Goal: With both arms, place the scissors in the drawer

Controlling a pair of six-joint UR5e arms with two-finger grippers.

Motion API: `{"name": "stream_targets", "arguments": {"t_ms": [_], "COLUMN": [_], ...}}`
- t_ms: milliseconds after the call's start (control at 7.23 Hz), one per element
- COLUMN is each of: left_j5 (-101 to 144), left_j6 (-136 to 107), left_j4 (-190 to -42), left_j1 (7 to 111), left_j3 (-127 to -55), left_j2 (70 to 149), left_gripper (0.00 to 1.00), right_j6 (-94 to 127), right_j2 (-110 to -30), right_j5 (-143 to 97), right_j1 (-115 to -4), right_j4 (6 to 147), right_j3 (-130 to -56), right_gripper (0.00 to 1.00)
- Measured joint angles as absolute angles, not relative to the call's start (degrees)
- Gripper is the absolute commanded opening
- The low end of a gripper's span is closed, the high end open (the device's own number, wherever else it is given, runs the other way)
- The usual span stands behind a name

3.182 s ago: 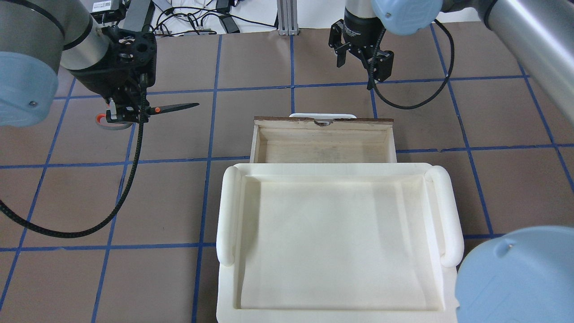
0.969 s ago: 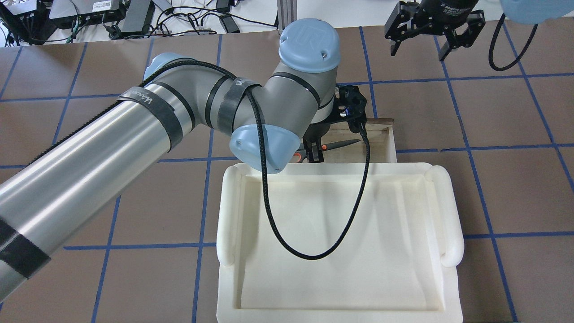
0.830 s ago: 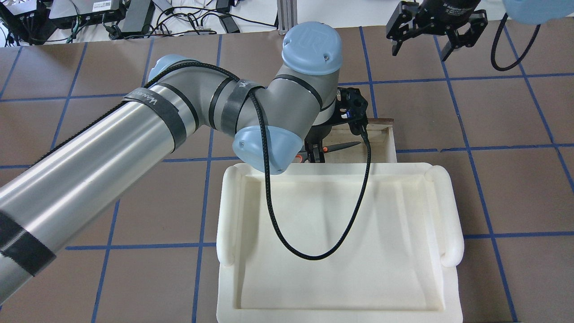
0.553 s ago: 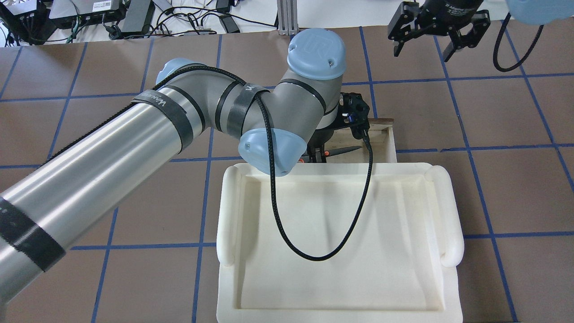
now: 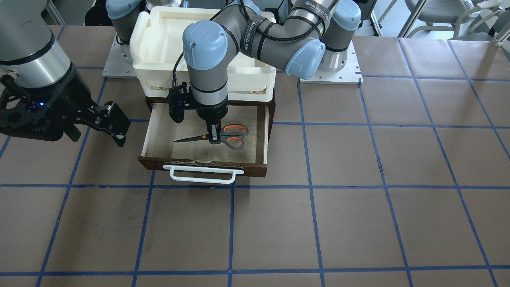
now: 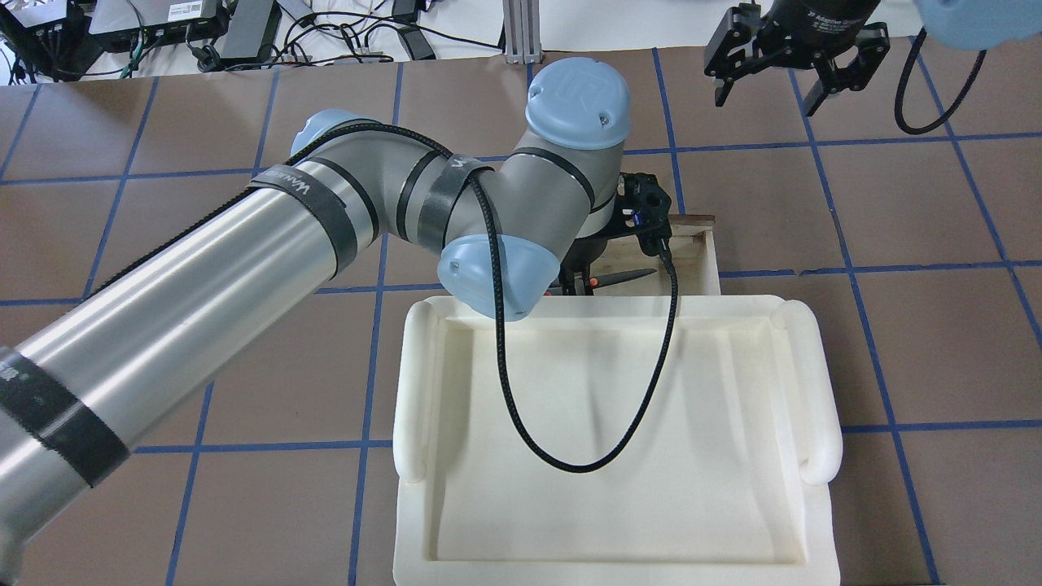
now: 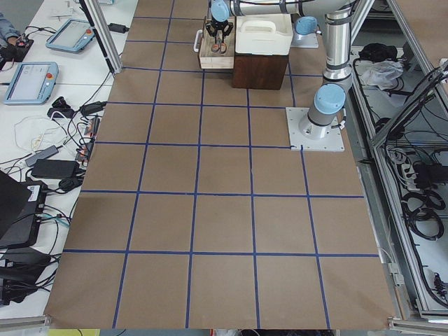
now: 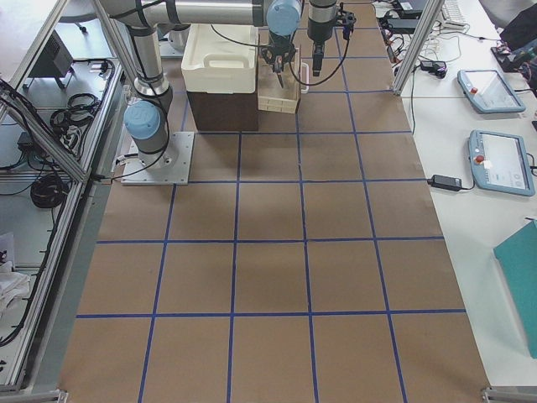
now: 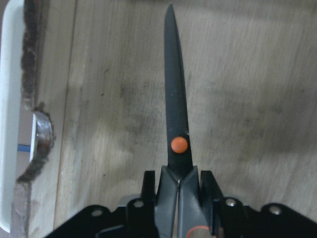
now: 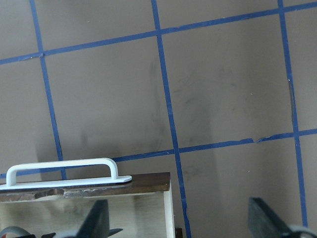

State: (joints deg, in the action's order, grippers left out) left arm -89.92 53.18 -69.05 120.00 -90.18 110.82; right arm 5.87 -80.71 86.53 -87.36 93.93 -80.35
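Scissors (image 9: pixel 177 114) sat low inside the open drawer (image 5: pixel 159 133), clenched behind the pivot by the left gripper (image 5: pixel 215 137), blades toward nine o'clock in the front view; a release before they touched down might bounce them, while the right gripper (image 6: pixel 767 96) hovered spread, empty.

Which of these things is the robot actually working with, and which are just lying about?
In the job:
- the scissors, gripped by the left claw
- the open drawer that they are held inside
- the right claw, open and empty, off to the side

Just lying about:
- the cream tray
- the boxes and cables beyond the table
- the handheld screens on the side bench
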Motion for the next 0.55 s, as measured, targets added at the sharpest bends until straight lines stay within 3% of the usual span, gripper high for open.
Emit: {"name": "stream_targets", "arguments": {"t_ms": [553], "left_j5": [-89.98], "left_j6": [53.39], "left_j4": [-67.28], "left_j1": [120.49], "left_j3": [-90.26], "left_j2": [112.35], "left_gripper": [0.0], "right_j6": [5.81], "right_j2": [-80.73], "right_j5": [86.55], "right_j1": [-87.36], "right_j4": [93.68], "right_j3": [-80.72], "right_gripper": [1.0]}}
